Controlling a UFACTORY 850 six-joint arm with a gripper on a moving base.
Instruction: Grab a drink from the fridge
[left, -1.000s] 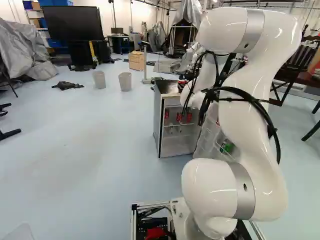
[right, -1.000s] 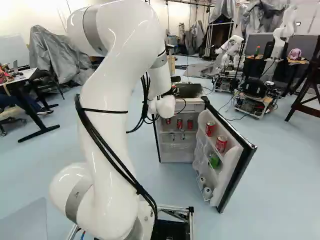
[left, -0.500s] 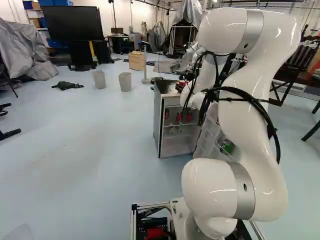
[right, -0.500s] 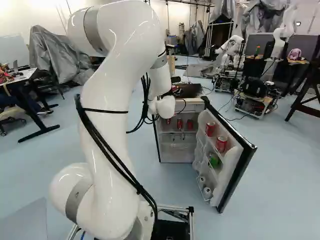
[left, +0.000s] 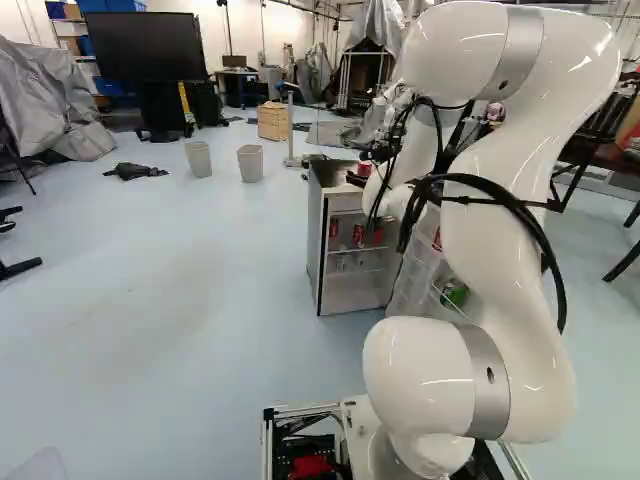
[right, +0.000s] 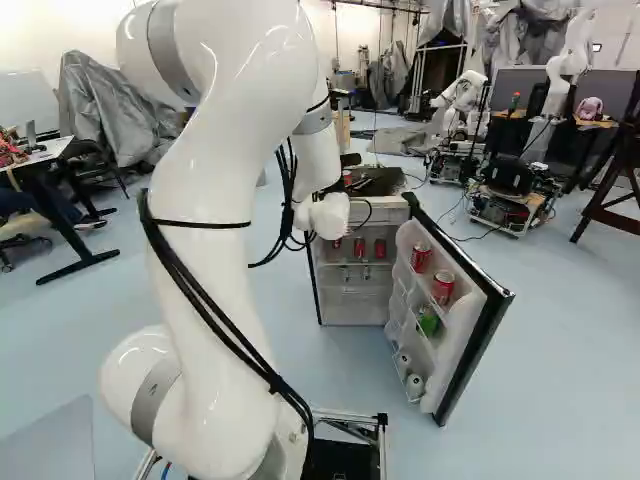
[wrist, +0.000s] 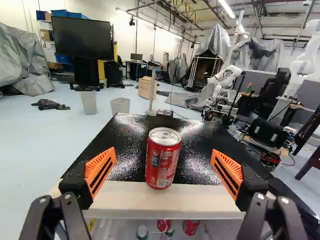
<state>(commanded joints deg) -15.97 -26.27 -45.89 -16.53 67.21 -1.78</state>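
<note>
Right now two black fingers with orange pads (wrist: 101, 169) stand open, one either side of one upright red metal can (wrist: 162, 162), clear of it, at the near edge of the black-topped fridge (wrist: 125, 160). Inside, left, are three red cans (right: 359, 248); the open white-lined door (right: 460, 340), right, holds two red cans (right: 442, 287), one green can (right: 429, 322).

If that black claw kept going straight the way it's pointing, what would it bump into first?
Probably the red soda can on the fridge's black top: it stands ahead, lined up between the open fingers of the gripper. How near is hard to judge.
</note>
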